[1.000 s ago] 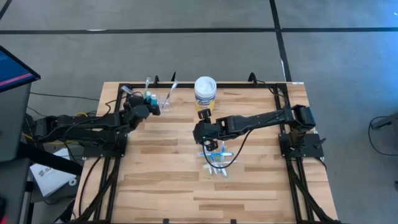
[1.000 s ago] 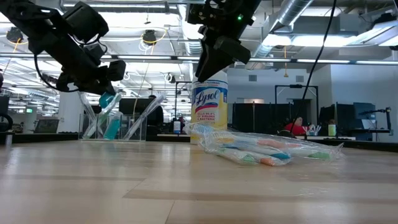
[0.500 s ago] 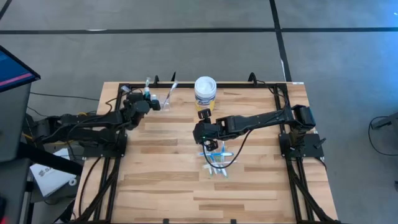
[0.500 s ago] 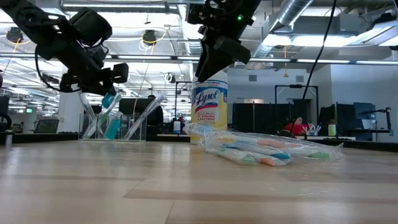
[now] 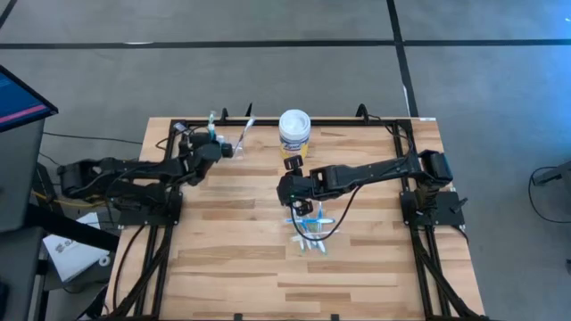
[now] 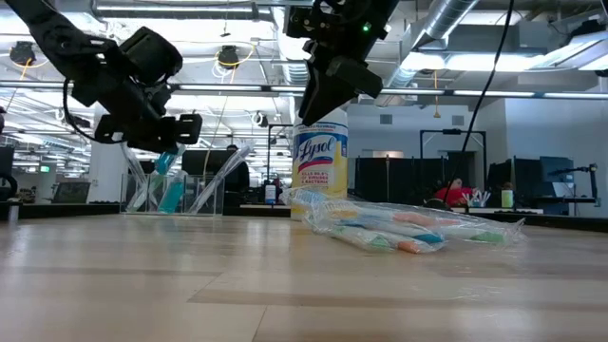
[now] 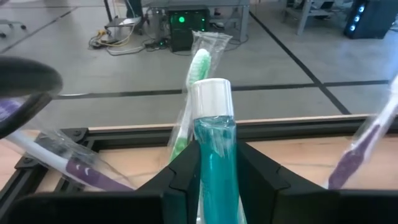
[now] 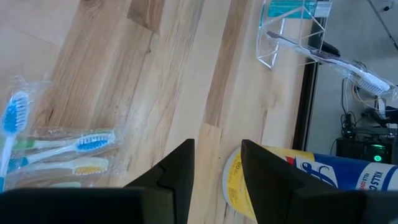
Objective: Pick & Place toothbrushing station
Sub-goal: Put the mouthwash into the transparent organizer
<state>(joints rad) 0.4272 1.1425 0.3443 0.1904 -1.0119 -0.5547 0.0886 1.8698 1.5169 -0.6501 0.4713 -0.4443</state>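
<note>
Placing step: my left pincer (image 7: 214, 165), clenched on a teal toothpaste tube (image 7: 214, 149), hangs above the clear cup (image 6: 174, 190); next I lower, release; right pincer (image 8: 217, 165) idle, released.

The counter (image 5: 223, 259) is a pale wooden butcher-block top with a black frame along its far edge and sides. Near the far edge, left of middle, a clear plastic cup (image 6: 185, 190) stands on it, with toothbrushes leaning out and a teal tube inside. Beside it at the middle stands a white-lidded, yellow-labelled tub (image 5: 294, 134). Nearer the centre lie wrapped toothbrushes (image 5: 310, 234) in a clear, crinkled packet, flat on the wood
</note>
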